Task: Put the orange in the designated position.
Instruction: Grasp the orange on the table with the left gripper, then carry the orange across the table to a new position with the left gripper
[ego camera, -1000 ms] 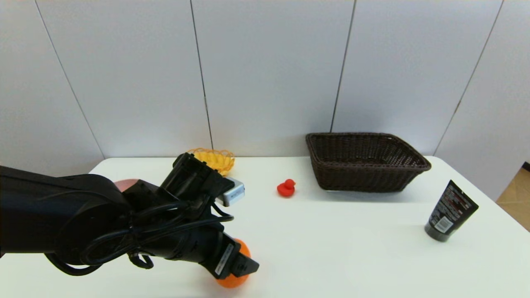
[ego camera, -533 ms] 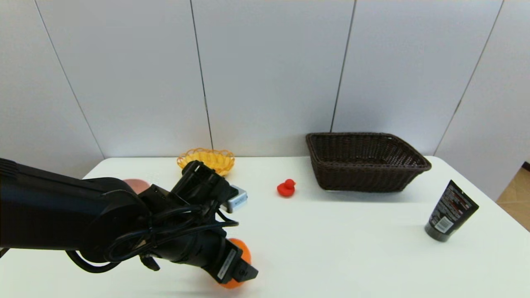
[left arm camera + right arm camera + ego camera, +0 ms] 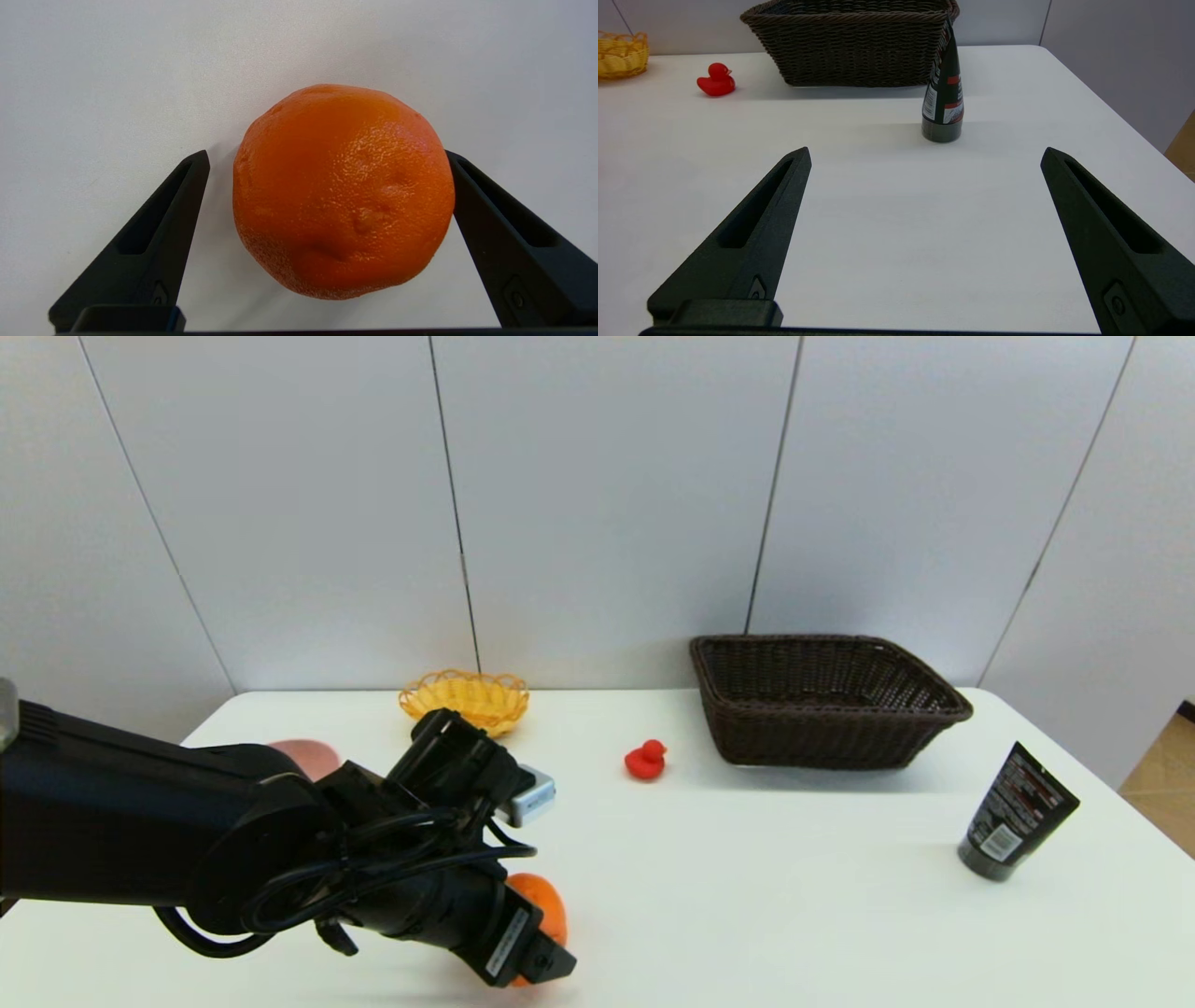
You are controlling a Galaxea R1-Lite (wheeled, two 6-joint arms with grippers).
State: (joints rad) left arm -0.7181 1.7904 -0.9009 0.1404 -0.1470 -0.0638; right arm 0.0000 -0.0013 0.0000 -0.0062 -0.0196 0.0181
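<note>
White worktop [image 3: 747, 896] under everything. Dark basket [image 3: 826, 700] by the far edge. Left end effector [image 3: 327, 158] low at the near edge, fingers spread wide, one on each side of the orange [image 3: 343, 191]. Orange down on the worktop. Right end effector [image 3: 924, 154] over the near right part, fingers wide apart, holding nothing.

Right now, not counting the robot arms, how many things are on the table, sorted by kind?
Baskets: 2, the yellow woven basket and the dark brown wicker basket
Bowls: 1, the pink bowl
Fruit: 1, the orange
Toys: 1, the red rubber duck
Tubes: 1, the black tube
Total: 6
</note>
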